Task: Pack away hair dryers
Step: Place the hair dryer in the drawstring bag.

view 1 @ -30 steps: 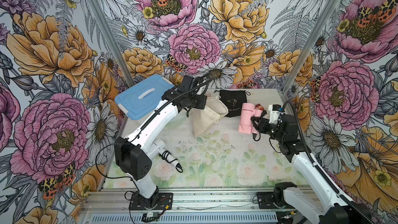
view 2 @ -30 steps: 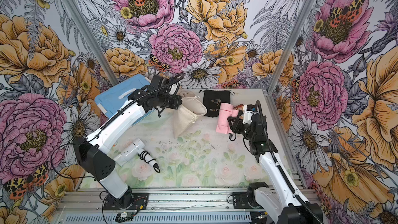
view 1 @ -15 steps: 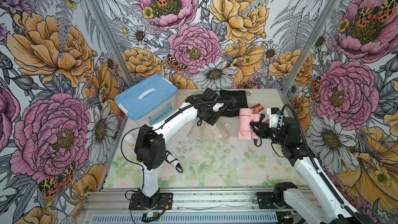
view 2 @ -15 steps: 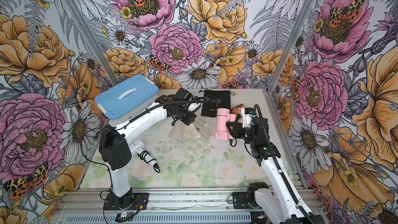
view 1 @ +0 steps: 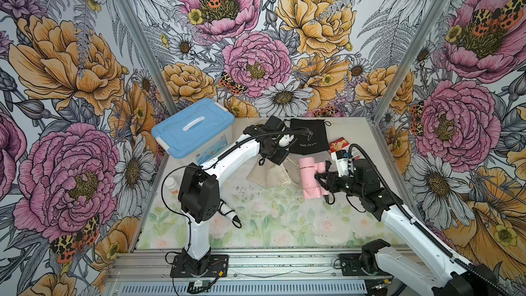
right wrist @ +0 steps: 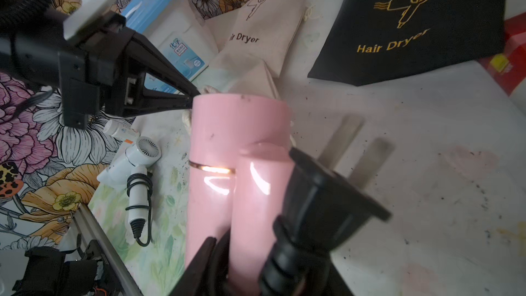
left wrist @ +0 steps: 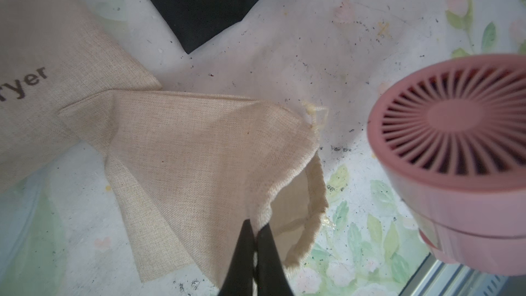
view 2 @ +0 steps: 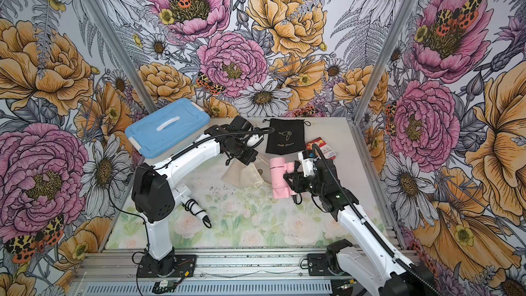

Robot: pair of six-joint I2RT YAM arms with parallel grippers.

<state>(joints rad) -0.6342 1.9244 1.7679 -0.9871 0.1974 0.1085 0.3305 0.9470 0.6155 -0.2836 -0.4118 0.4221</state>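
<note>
A pink hair dryer [view 1: 308, 177] [view 2: 277, 179] hangs over the table's right middle. My right gripper [view 1: 317, 179] [right wrist: 236, 252] is shut on its folded handle, beside the black plug [right wrist: 321, 195]. My left gripper [left wrist: 256, 232] [view 1: 277, 160] is shut on the mouth rim of a beige pouch [left wrist: 185, 152] [view 1: 267, 176]. That mouth gapes just left of the pink dryer's grille [left wrist: 455, 126]. A white hair dryer [view 2: 187, 197] [right wrist: 131, 160], with black cord round its handle, lies at the front left, partly behind the left arm.
A black "Hair Dryer" pouch [view 1: 308, 138] [right wrist: 412, 24] lies flat at the back. A blue-lidded box [view 1: 193, 129] stands at the back left. A red packet [view 1: 340, 143] lies at the back right, and a small white bottle [view 1: 172, 183] by the left wall.
My left gripper has dragged the beige pouch from the back to the middle, next to the pink dryer. The right gripper has shifted the pink dryer slightly forward.
</note>
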